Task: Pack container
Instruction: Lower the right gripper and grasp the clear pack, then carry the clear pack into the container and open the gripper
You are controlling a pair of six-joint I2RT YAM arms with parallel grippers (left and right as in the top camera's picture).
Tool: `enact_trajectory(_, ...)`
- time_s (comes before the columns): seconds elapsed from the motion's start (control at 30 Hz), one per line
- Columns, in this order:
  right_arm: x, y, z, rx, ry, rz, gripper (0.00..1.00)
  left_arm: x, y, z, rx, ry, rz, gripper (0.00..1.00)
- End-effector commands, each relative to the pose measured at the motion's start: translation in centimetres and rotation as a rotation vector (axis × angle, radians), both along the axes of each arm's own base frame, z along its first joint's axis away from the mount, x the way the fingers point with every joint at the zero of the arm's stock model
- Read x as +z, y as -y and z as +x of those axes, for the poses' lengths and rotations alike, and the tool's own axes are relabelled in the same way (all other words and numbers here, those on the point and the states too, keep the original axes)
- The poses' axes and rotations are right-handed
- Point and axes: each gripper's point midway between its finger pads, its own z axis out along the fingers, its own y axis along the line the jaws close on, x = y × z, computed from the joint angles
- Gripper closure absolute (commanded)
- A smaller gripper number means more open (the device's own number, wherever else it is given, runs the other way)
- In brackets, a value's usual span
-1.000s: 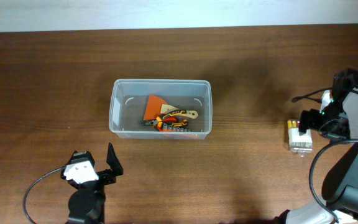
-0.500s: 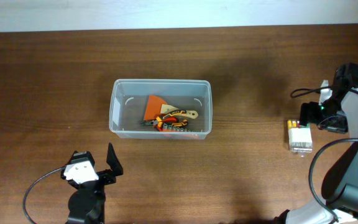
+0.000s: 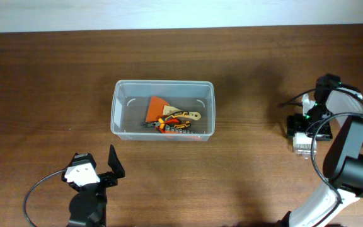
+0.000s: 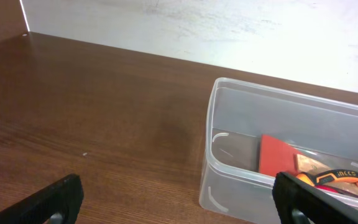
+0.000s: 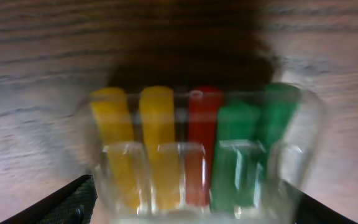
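Note:
The container is a large clear tub in the middle of the table, and it also shows in the left wrist view. It holds an orange scraper and orange-and-black pliers. My left gripper is open and empty, near the front edge, short of the tub's front left corner. My right gripper is at the far right, open. Its fingers flank a small clear box of yellow, red and green bits, which lies on the table.
The dark wooden table ends at a white wall at the back. Black cables loop by both arm bases at the front left and front right.
My right gripper has swung left and come down over the small clear box. The left arm and the tub have not moved.

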Motion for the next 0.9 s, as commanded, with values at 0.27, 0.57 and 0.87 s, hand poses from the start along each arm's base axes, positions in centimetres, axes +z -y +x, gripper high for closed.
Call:
enact_trajectory(0.27,-1.4,-0.7,0.0,-0.086,-0.028,0.031,0.38,0.0,0.0,0.0,-0.003,0.001,0.009,0.01)
enact_trajectory(0.57,4.7,-0.9,4.4,-0.043,0.074,-0.001,0.50,0.0,0.0,0.0,-0.003,0.000,0.009,0.01)
enact_trajectory(0.87,16.8,-7.0,11.6,0.157,0.310,-0.039,0.49,0.0,0.0,0.0,-0.003,0.000,0.009,0.01)
